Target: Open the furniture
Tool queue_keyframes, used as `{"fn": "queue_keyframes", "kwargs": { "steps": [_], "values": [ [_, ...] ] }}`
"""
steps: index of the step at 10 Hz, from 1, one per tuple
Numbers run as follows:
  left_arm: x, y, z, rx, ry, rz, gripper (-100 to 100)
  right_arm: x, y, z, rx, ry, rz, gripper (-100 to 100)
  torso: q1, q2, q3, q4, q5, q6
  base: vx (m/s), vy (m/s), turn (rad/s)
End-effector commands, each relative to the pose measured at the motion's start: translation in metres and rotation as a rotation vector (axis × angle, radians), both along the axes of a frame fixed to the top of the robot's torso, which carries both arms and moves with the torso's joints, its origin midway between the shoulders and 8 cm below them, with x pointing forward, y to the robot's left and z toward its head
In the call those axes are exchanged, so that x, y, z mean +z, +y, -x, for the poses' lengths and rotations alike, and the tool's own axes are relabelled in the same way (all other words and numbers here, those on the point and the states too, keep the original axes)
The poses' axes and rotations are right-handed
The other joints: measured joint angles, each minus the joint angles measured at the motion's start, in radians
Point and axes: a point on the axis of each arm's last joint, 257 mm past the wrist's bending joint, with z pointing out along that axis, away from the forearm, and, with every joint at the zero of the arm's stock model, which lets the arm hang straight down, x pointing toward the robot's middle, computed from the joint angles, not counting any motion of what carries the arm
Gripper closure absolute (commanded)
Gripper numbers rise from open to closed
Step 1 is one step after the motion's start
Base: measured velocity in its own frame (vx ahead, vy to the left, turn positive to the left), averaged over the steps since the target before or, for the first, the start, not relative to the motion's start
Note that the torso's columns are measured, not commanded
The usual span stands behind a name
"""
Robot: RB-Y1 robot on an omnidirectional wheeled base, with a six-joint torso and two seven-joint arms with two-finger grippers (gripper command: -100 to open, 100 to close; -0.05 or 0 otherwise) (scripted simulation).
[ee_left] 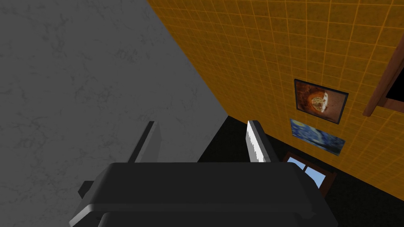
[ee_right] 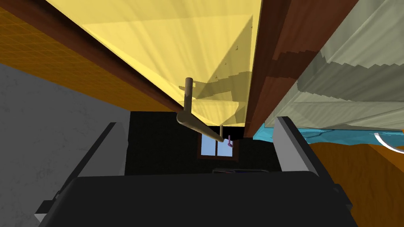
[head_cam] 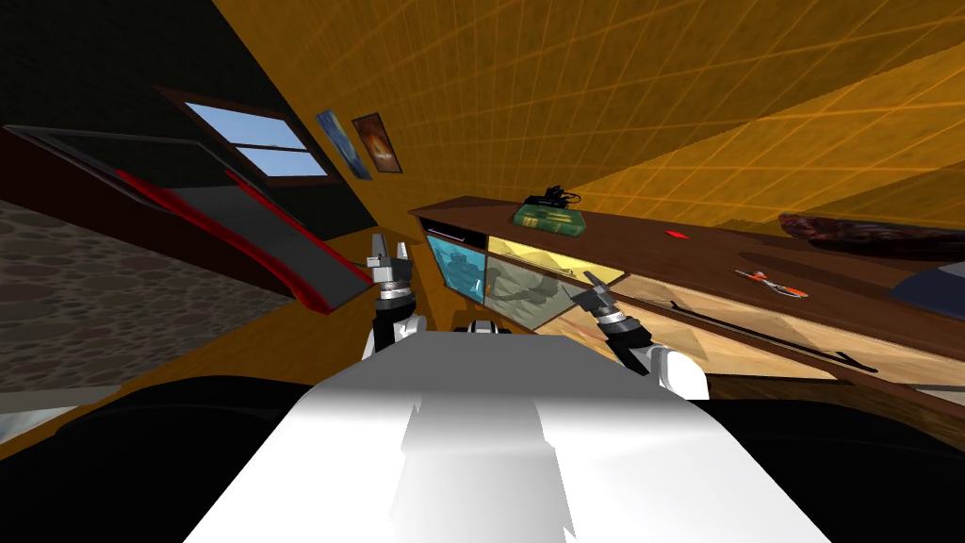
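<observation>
Long brown cabinet (head_cam: 660,247) against the orange tiled wall, stretching from the middle away to the right. Front split into coloured panels: blue at the left end, then a yellow door (head_cam: 556,264), then grey-green and tan further right. Green book (head_cam: 548,219) on its top near the left end, red-handled tool (head_cam: 771,283) further right.

Right jaws spread apart, close in front of the yellow door, with the tan bar handle (ee_right: 197,127) lined up in the gap between them. Not yet closed on it; hard to say whether either blade touches the bar. Left jaws also apart and holding nothing, raised just left of the cabinet's blue end.

Probably a stiff, rigid panel, light enough for one arm. Hinged or sliding, cannot tell. Handle slim, round and smooth-looking, standing off the door on short posts, so likely slippery under thin blades. Best taken across the bar, midway between the posts, squeezed firmly before any pull. Then a pull toward the near side, yielding to an arc if hinged. Main risk: blades sliding along the bar or off its end.
</observation>
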Motion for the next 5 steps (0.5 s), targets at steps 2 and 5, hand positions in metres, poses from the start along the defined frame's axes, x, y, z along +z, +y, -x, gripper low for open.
{"fn": "queue_keyframes", "kwargs": {
  "steps": [2, 5],
  "values": [
    [0.0, 0.0, -0.0001, 0.0, 0.0, 0.0, 0, 0.0025, 0.0027, 0.002, 0.008, -0.002, 0.0, 100, 0.0, 0.004, 0.003, -0.001, -0.002, -0.002, -0.11, 0.047, -0.044],
    [0.0, -0.0001, -0.0001, 0.0, 0.0, 0.0, 0, 0.0063, 0.0066, 0.0051, 0.02, -0.005, 0.0, 100, 0.001, 0.001, 0.001, 0.0, 0.0, 0.0, -0.161, 0.09, -0.037]
  ]
}}
